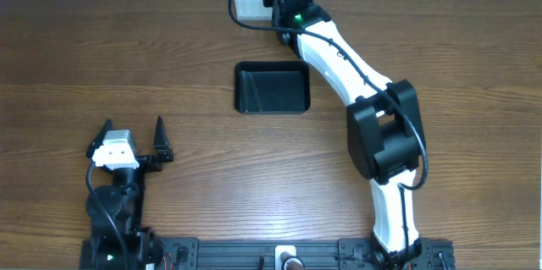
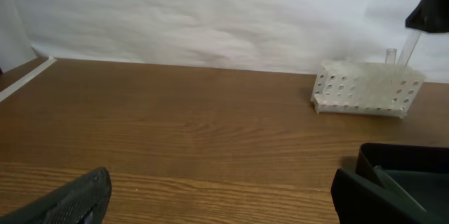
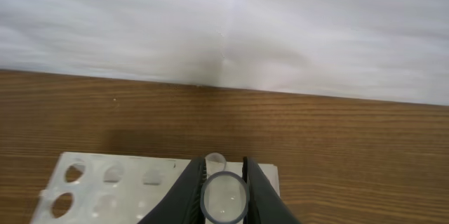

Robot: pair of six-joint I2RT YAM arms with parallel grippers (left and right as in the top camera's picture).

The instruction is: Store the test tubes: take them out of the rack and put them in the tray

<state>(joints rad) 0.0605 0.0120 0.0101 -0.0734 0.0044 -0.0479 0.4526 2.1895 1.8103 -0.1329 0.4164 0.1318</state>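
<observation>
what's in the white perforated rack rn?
One clear test tube clamped by the right gripper, and a second tube standing next to it. The white rack shows other holes empty; the fingers cover the rest.

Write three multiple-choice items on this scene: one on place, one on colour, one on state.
1. Relative to the tray, the rack stands: A) inside it; B) apart from it, farther up the top view; C) touching its near wall.
2. The tray is: A) white; B) red; C) black.
3. The right tool is: A) shut on a test tube; B) open and empty; C) in the tray.
Key: 1 B, a clear gap separates them; 2 C, its walls and floor are black; 3 A, the right wrist view shows the tube clamped.
</observation>
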